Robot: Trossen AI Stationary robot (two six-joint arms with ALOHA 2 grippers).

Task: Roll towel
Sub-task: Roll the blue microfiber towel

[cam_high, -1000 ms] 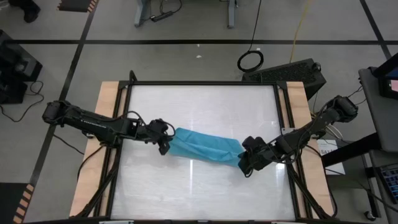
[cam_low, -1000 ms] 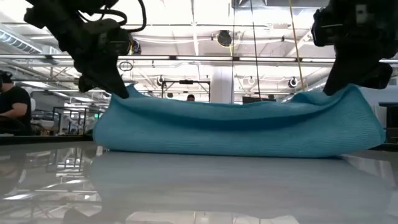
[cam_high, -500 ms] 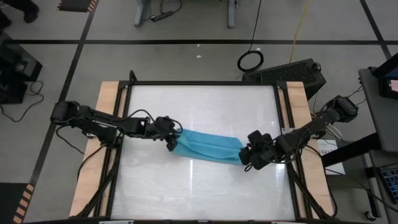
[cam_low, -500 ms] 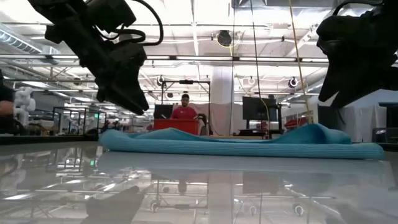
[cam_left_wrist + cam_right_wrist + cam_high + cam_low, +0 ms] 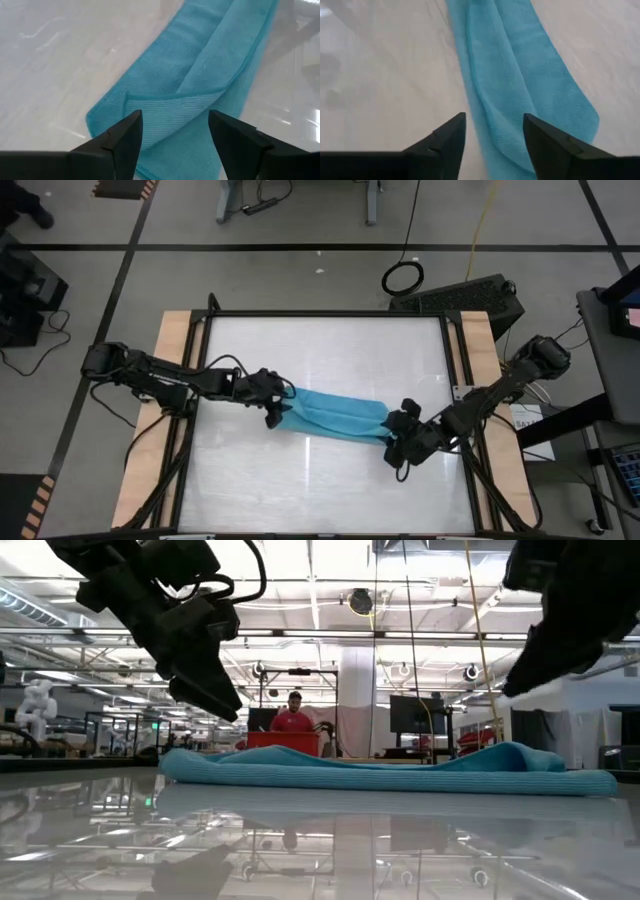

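The turquoise towel (image 5: pixel 335 418) lies flat on the white table, folded lengthwise into a narrow strip running left to right; it also shows in the low view (image 5: pixel 390 769). My left gripper (image 5: pixel 276 411) is open just above the strip's left end (image 5: pixel 150 120), touching nothing. My right gripper (image 5: pixel 400 455) is open, raised off the table just near of the strip's right end (image 5: pixel 520 115), touching nothing.
The table's dark frame (image 5: pixel 325 314) runs along its far edge, with wooden side strips (image 5: pixel 170 380). Bare white tabletop lies far and near of the towel. A person in red (image 5: pixel 294 718) stands in the room behind.
Both grippers held the towel's ends raised, then let go; the towel has dropped flat into a narrow folded strip. My left gripper has moved slightly rightward over the left end. My right gripper has opened but barely moved.
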